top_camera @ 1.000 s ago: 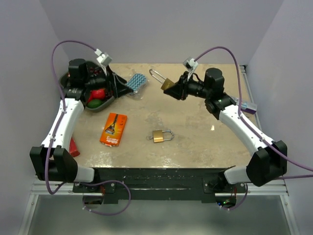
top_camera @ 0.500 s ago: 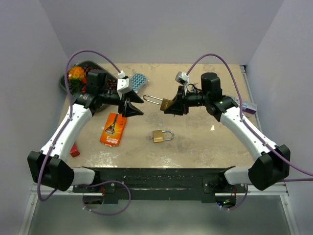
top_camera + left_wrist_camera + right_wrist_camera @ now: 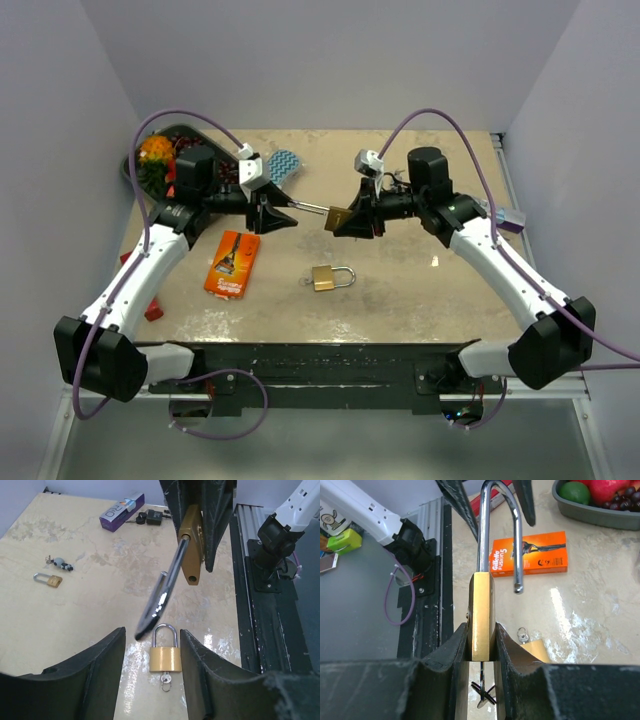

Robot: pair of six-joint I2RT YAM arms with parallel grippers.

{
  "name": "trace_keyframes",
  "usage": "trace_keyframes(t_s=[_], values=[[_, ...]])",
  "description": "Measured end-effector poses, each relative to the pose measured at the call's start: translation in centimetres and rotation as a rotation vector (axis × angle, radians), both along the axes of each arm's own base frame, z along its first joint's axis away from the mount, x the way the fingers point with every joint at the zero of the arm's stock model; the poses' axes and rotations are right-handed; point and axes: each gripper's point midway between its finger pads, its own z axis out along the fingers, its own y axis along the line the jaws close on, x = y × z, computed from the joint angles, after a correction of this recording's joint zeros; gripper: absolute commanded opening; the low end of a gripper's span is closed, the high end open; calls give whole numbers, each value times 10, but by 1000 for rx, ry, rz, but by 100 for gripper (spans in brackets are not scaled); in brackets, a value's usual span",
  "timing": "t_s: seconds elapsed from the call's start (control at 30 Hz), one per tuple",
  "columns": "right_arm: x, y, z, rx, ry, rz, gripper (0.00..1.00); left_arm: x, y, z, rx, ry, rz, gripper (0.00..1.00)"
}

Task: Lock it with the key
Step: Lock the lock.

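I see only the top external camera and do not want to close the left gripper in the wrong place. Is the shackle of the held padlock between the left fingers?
Observer: Yes. In the left wrist view the tip of the shackle lies between the fingers of the left gripper, which stand apart; it seems to touch neither.
Operator: Is the shackle open?
Observer: Yes. The right wrist view shows its free end outside the body of the brass padlock in the right gripper.
Operator: Where is the key?
Observer: A key hangs below the padlock, from its underside.
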Motion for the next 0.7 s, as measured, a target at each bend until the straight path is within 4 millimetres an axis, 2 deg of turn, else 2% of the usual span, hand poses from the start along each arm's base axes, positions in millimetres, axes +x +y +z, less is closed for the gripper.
trace_keyframes(t_s=[0.33,0.53,0.63,0.7], values=[[-6,4,4,4,-15,28,0,1,2,-8,6,4,0,50],[-6,4,4,1,-27,35,0,-4,-3,0,-32,11,-33,50],[-7,5,7,4,-38,42,0,-6,-6,6,-53,14,-47,46],[-8,6,8,5,-43,46,0,-8,-8,9,-68,20,-54,39]])
